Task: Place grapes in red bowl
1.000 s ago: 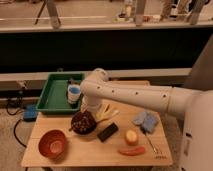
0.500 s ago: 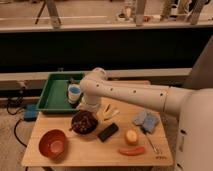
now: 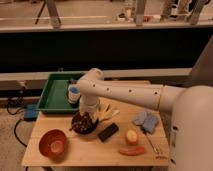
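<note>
The grapes (image 3: 83, 121), dark red-purple and glossy, lie in a dark brown-black bowl (image 3: 75, 129) at the middle left of the wooden table. The red bowl (image 3: 53, 144) stands at the table's front left, apart from the dark bowl. My gripper (image 3: 86, 112) hangs from the white arm straight down onto the grapes, at the dark bowl's far rim. The arm hides the gripper's upper part.
A green tray (image 3: 52, 95) sits at the back left with a blue-and-white cup (image 3: 74, 93). Pale yellow sticks (image 3: 108, 114), a black block (image 3: 108, 132), a yellow round fruit (image 3: 131, 136), an orange stick (image 3: 132, 150) and a blue cloth (image 3: 146, 120) lie to the right.
The arm has shifted slightly left and down over the dark bowl. The objects on the table have not moved.
</note>
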`<action>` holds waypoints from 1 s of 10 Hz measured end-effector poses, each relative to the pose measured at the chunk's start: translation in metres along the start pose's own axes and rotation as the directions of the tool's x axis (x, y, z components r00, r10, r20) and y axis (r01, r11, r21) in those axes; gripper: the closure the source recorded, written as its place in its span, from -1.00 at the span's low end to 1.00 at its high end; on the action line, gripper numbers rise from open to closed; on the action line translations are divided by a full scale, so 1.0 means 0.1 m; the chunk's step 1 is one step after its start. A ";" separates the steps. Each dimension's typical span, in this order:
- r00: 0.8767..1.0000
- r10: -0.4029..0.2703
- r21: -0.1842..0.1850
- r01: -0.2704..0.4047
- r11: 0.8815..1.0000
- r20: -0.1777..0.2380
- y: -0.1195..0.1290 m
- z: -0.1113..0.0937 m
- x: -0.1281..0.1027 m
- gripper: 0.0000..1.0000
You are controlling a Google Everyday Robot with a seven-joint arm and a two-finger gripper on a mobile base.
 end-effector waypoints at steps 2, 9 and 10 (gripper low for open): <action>1.000 -0.003 -0.020 0.003 1.000 -0.004 0.01 0.03 0.00 -0.18; 1.000 -0.018 -0.059 0.018 0.998 -0.002 -0.02 0.12 -0.03 -0.22; 1.000 -0.023 -0.061 0.023 0.998 0.002 -0.04 0.15 -0.04 -0.22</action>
